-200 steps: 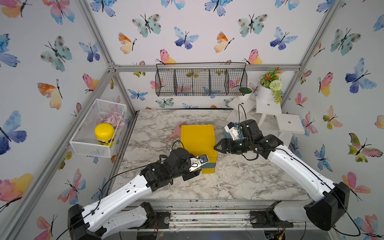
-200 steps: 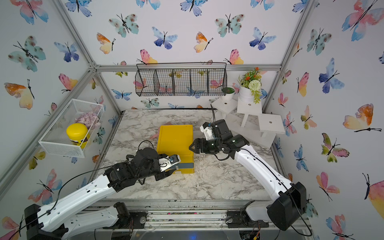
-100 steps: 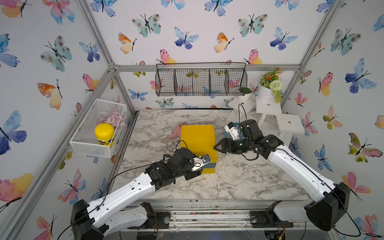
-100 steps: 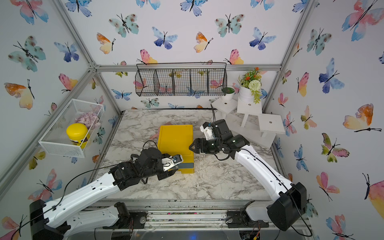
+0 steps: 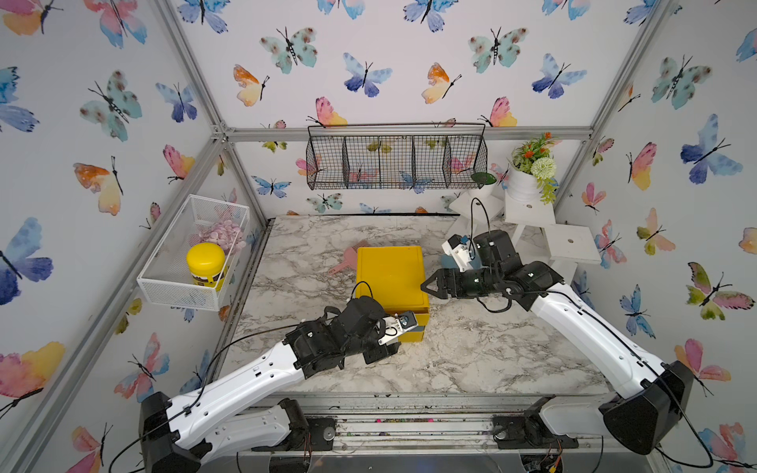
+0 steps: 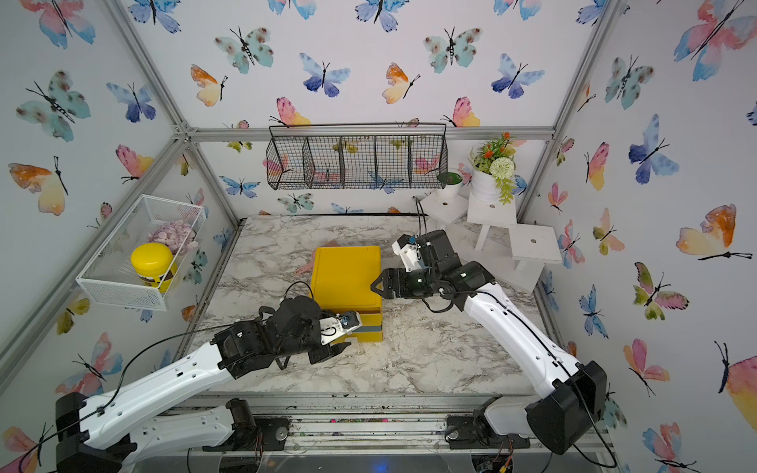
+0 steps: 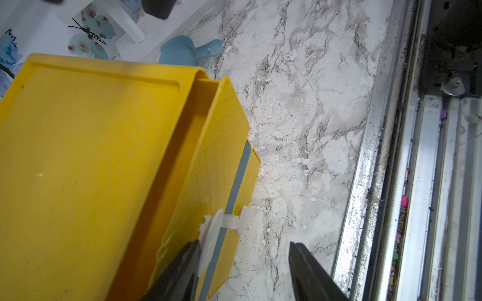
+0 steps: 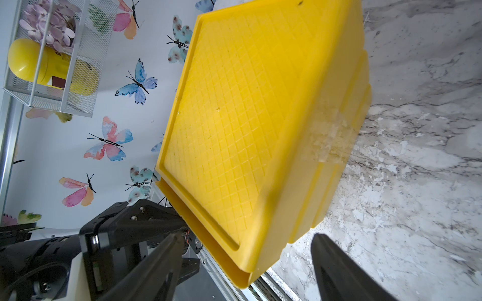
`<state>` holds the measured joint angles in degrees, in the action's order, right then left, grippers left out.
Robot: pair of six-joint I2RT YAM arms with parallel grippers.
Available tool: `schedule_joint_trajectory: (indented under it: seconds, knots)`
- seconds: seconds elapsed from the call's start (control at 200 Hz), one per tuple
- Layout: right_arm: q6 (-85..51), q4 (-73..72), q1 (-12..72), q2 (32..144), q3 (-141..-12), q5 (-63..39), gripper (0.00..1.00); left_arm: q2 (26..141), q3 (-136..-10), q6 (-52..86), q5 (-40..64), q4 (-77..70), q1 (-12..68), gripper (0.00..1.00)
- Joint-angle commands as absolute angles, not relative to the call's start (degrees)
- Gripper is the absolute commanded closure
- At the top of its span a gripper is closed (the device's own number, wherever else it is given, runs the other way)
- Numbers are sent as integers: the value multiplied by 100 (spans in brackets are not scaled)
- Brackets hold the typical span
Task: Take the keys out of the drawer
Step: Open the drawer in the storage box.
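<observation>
A yellow drawer box (image 5: pixel 389 274) (image 6: pixel 346 274) stands in the middle of the marble table. Its drawer (image 7: pixel 221 156) is pulled out a narrow slit at the front. The keys are hidden; nothing of them shows in the slit. My left gripper (image 5: pixel 403 338) (image 7: pixel 244 243) is open at the drawer front, one finger against the white handle (image 7: pixel 227 222), the other over bare marble. My right gripper (image 5: pixel 428 286) (image 8: pixel 247 235) is open at the box's right side, its jaws straddling the top edge near the front corner without closing on it.
A blue scoop (image 7: pixel 182 52) lies behind the box on the right and a pink one (image 5: pixel 348 260) on the left. White stools with a flower pot (image 5: pixel 528 184) fill the back right corner. A mesh basket (image 5: pixel 172 282) with a yellow jar hangs left. The metal rail (image 7: pixel 378 156) borders the table front.
My left arm has shifted slightly toward the front of the table. The right arm and the box have not visibly moved.
</observation>
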<state>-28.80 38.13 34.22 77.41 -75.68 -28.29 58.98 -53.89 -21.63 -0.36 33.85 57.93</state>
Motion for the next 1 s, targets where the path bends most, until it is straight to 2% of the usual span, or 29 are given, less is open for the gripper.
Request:
schedule_joint_trajectory:
  seconds: [0.0,0.23,0.491,0.681,0.891,0.996]
  knots:
    - [-2749,3954,3454,7839,-7758,-2944,16,5854,-5428,-1750,287,4110,6000,41]
    - [-2694,4034,3454,7926,-7813,-2988,17,5632,-5466,-1695,396,4253,6203,40]
    - [-2646,4122,3454,7953,-7892,-2944,17,5466,-6040,-1711,673,4573,6212,35]
    - [-2594,4190,3454,7989,-8002,-2901,17,5523,-6469,-1914,748,4658,6213,34]
    - [-2584,4226,3454,7994,-8066,-2764,17,5512,-6427,-1939,-83,4090,6213,34]
    - [-2577,4246,3454,8030,-8138,-2716,18,5519,-6150,-2012,-507,3662,6205,29]
